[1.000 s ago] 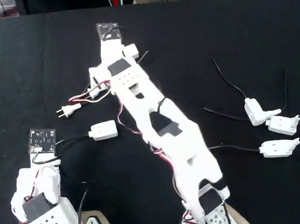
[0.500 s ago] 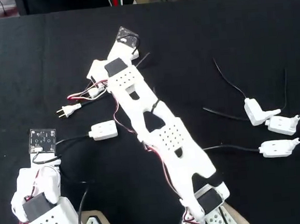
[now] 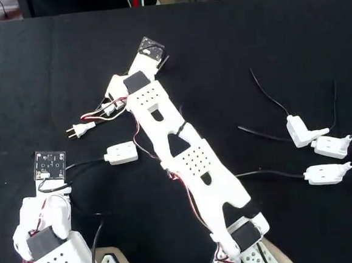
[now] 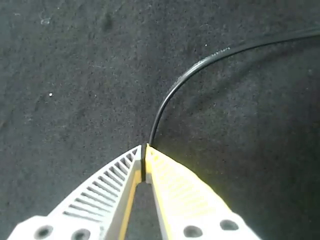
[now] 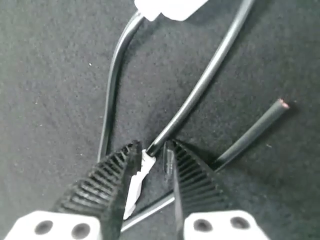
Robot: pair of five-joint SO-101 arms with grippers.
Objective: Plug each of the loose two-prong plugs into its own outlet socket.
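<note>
One tight pinch by the left gripper (image 4: 145, 156) on a thin black cable (image 4: 180, 82) above the dark table (image 3: 248, 40). Narrowly parted at the right gripper (image 5: 150, 150), straddling a black cord (image 5: 210, 75) and a small white piece (image 5: 136, 186), firm hold not discernible. Lying loose near, yet apart from, the white outlet socket (image 3: 121, 153): a two-prong plug (image 3: 80, 130).

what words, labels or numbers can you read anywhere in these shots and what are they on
None can be read.
The loose plug, the outlet sockets and the black table show no print.
The small boards on the arms' wrists carry marks too small to read.
</note>
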